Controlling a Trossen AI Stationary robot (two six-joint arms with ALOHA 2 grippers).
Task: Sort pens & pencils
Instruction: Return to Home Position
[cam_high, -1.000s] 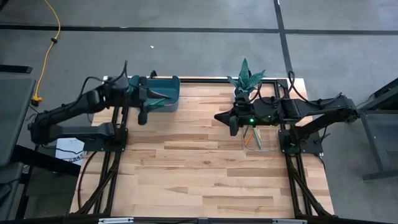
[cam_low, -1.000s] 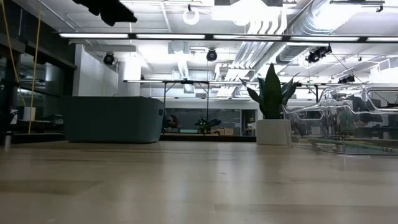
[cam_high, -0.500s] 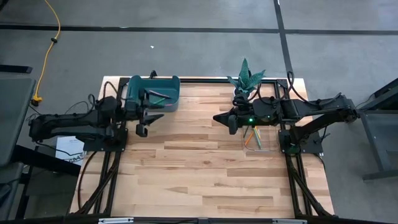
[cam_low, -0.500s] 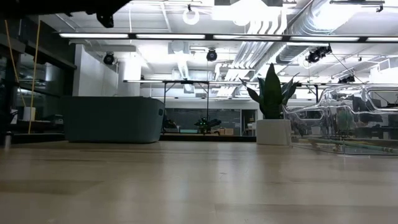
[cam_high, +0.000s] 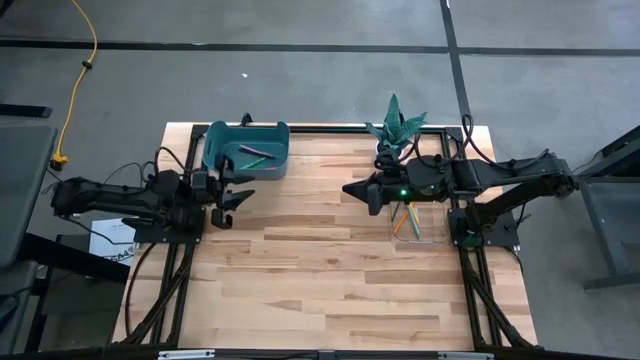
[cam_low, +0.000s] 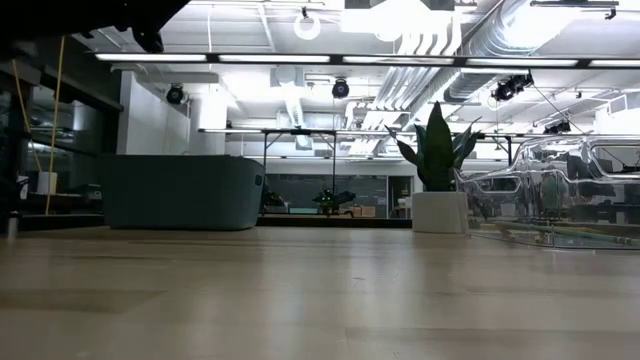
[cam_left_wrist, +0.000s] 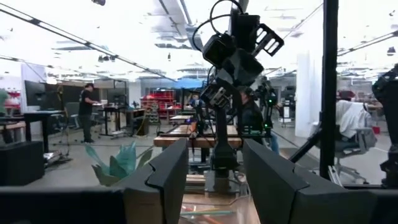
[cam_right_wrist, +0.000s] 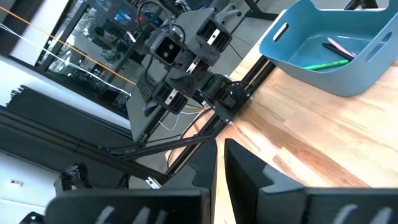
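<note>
The left gripper (cam_high: 229, 203) hangs over the left side of the wooden table (cam_high: 330, 285), near the blue bin (cam_high: 212, 150) but clear of it, on an arm folded back toward its base. In its wrist view the 2 fingers (cam_left_wrist: 166, 171) stand partly open with nothing between them; they touch nothing. The right gripper (cam_high: 365, 193) hovers above the table's far middle, beside the potted plant (cam_high: 396, 127) and just off the clear tray (cam_high: 428, 238). Its 2 fingers (cam_right_wrist: 245, 171) are almost pressed together, with only a thin slit showing between them, and they pinch nothing. The blue bin sits at the table's far left; inside it lie the green pen (cam_right_wrist: 326, 63) and the pink pen (cam_right_wrist: 341, 46), both flat on the floor of the bin and close to each other. Any other pens in the bin are too small to make out. The pencils (cam_high: 405, 221) lie in the clear tray on the right side of the table, under the right arm; orange and teal sticks show there, angled against each other.
</note>
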